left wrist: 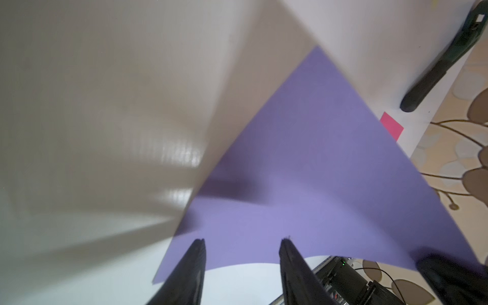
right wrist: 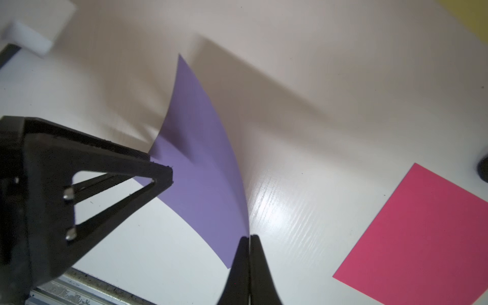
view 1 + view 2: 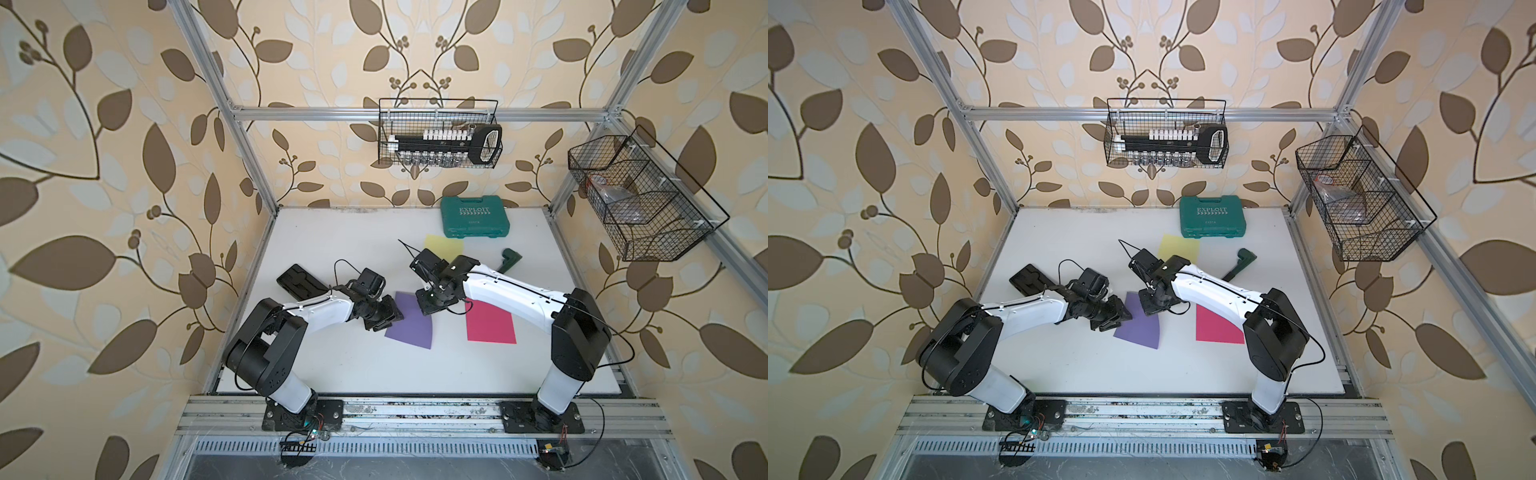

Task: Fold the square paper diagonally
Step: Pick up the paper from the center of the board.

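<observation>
The worktop is smooth, white and faintly glossy. At its middle, between the two arms, lies the purple paper, a thin matte square. Most of it is lifted off the worktop, and its far right corner is raised, so the sheet bows in a soft curve with no crease yet. The right gripper has its jaws pressed together on that raised corner. The left gripper hovers at the paper's left edge with its jaws spread, holding nothing.

I'd say the fold is only starting. The pinched corner needs carrying across to the near left corner. The left gripper would have to pin the sheet so it doesn't slide, and then the diagonal has to be pressed flat. Paper this light may buckle or skid.

Just right of it a pink paper lies flat. Toward the left edge is a black moulded tray. Farther back are a yellow paper and a green handle. A green plastic case sits at the far edge.
</observation>
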`<move>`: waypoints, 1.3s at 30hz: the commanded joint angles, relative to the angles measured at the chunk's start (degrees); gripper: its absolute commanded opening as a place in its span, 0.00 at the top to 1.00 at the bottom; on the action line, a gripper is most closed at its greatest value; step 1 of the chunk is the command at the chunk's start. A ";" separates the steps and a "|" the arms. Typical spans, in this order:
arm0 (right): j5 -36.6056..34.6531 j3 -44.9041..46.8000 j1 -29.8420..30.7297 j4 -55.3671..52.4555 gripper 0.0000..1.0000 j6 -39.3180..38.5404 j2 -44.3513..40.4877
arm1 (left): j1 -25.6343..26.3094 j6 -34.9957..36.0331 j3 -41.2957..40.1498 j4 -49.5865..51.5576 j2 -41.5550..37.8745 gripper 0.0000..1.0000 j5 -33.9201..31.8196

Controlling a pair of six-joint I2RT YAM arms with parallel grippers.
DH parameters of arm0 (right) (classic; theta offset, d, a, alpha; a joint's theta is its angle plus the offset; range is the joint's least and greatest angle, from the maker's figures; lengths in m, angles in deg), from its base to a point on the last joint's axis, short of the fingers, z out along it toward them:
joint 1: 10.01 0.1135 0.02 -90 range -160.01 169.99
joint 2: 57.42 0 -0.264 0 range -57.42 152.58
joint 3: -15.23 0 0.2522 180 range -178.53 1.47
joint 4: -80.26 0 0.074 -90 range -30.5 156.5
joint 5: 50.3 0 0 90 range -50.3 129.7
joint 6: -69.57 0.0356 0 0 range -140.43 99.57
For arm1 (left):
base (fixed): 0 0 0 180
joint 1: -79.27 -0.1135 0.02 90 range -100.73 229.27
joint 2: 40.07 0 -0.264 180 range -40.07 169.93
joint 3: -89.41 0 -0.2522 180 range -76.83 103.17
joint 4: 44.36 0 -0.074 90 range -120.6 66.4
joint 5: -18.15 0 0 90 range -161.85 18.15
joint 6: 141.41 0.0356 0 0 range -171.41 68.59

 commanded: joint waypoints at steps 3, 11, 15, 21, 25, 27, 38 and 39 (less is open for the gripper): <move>-0.96 1.54 -1.17 -1.09 1.00 0.33 -2.41 | -0.07 4.03 1.53 3.00 0.12 0.44 -1.22; 0.79 1.84 -2.49 0.30 1.00 -8.35 -2.74 | -0.86 13.60 3.77 4.53 -2.07 0.35 -2.54; 8.24 4.15 -5.53 3.32 1.00 -12.92 -4.89 | -3.19 16.11 3.18 3.74 -3.24 0.33 -1.02; 13.72 4.31 -7.00 3.84 1.00 -21.01 -8.52 | -4.93 17.93 0.70 -0.53 -6.53 0.31 1.60; 16.37 2.29 -7.89 1.65 1.00 -24.76 -9.93 | -4.93 20.01 -0.87 -4.31 -9.36 0.29 2.55; 18.73 1.60 -8.77 1.22 1.00 -25.56 -10.85 | -5.01 20.60 -1.39 -5.92 -10.35 0.28 2.91; 31.01 -5.50 -14.91 -3.59 1.00 -30.95 -16.69 | -4.93 26.84 -0.83 -15.63 -16.83 0.25 6.83; 31.77 -6.53 -15.28 -4.31 1.00 -31.43 -16.88 | -4.93 28.14 -0.22 -15.63 -17.23 0.25 7.27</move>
